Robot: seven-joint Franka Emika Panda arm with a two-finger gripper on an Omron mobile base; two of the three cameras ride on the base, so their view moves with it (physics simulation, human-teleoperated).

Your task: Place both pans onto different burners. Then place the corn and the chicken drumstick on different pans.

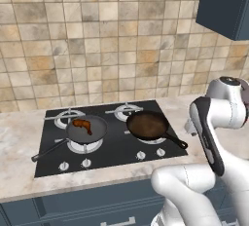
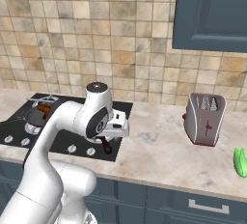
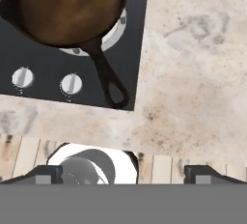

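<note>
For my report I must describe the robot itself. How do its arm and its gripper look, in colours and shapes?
The arm is glossy white, built of thick rounded segments, with dark grey-black bands and caps at the joints. In the hand view, the gripper shows two small dark, blocky finger tips. No cables are visible.

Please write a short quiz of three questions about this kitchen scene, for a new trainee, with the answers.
1. True or false: the glossy reddish-brown chicken drumstick lies in the dark grey frying pan.
2. Which thing stands nearest the small bright green corn? A) silver and red toaster B) flat black cooktop C) reddish-brown frying pan
3. Fill in: the two-finger gripper is ____ and holds nothing.

Key: 1 true; 2 A; 3 open.
</note>
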